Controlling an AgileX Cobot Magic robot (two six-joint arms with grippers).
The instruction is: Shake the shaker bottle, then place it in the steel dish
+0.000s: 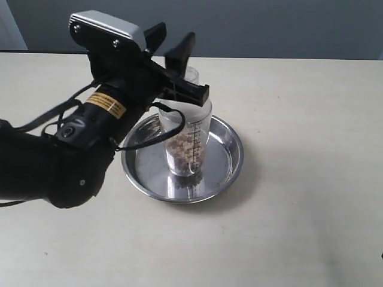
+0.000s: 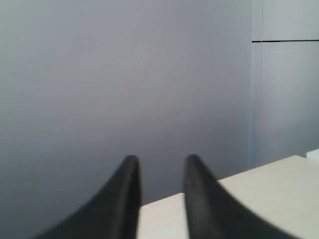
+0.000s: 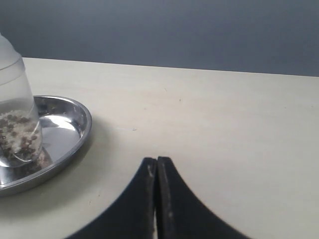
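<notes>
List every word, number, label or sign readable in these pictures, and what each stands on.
Yellow label on the left arm: black print, too small to read.
Measuring scale on the shaker bottle: black marks, too blurred to read.
No other text shows in any view, so nothing can be quoted.

Just under your left gripper (image 1: pixel 175 33) the shaker bottle (image 1: pixel 191 128) is clear glossy plastic, frosted up top, steel dish (image 1: pixel 224 140) beneath it polished mirror-smooth metal, your fingers (image 2: pixel 124 199) matt black plastic, table (image 1: pixel 311 209) pale, smooth, matt
</notes>
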